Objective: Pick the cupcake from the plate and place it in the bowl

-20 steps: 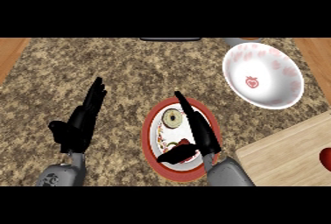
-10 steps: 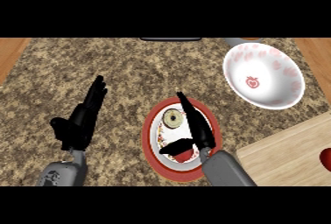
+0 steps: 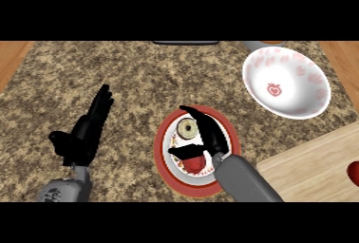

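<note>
The cupcake (image 3: 188,128) sits on the red-rimmed plate (image 3: 167,163), in its upper half, seen from above as a pale round with a darker centre, and it has not left its spot over the last second. What has changed is our right hand (image 3: 207,136): it has slid a little further over the plate, so that its fingers, starting to curl, now arch along the cupcake's right side and past its top, close against it or touching, with the thumb stretched out across the plate below the cupcake. The fingers are spread apart from the thumb and are not closed round anything, so we judge that we are in the approach, with the grasp not yet made. Below the thumb a red mark shows on the plate's white middle; we cannot tell what it is. The bowl (image 3: 303,102), white with red heart-like marks, lies up and to the right of the plate, well apart from it, with bare speckled counter (image 3: 133,71) between, so the carry looks unobstructed to us. A wooden board (image 3: 308,161) fills the lower right corner, with a red thing (image 3: 353,173) cut off at the edge; neither lies on the way to the bowl. Our left hand (image 3: 84,135) rests at the left, fingers straight and together, pointing up, holding nothing. Dark things show at the counter's far edge, too cropped to name.
</note>
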Motion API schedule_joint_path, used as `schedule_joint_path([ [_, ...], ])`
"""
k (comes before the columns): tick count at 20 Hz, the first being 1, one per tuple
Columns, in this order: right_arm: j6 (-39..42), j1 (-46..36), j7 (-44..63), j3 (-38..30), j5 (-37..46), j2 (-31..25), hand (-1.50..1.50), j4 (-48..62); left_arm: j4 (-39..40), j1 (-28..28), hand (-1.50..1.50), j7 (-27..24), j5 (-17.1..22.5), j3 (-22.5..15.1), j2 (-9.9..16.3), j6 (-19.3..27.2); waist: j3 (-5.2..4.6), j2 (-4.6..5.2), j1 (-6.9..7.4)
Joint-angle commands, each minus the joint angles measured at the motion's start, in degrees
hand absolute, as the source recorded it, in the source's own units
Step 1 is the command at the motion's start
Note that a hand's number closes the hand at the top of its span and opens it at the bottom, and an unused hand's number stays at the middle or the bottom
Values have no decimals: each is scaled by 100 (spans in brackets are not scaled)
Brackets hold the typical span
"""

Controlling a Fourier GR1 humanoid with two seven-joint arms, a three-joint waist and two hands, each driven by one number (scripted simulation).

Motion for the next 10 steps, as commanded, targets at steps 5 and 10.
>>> schedule_joint_path([
  [5,230,-166,-783,386,519,3,150,574,-281,8,0,260,104,125,138,-153,2,10,-6],
  [10,-52,-235,-1106,662,-240,4,150,846,-119,-56,0,233,-79,-31,-102,1,3,16,20],
])
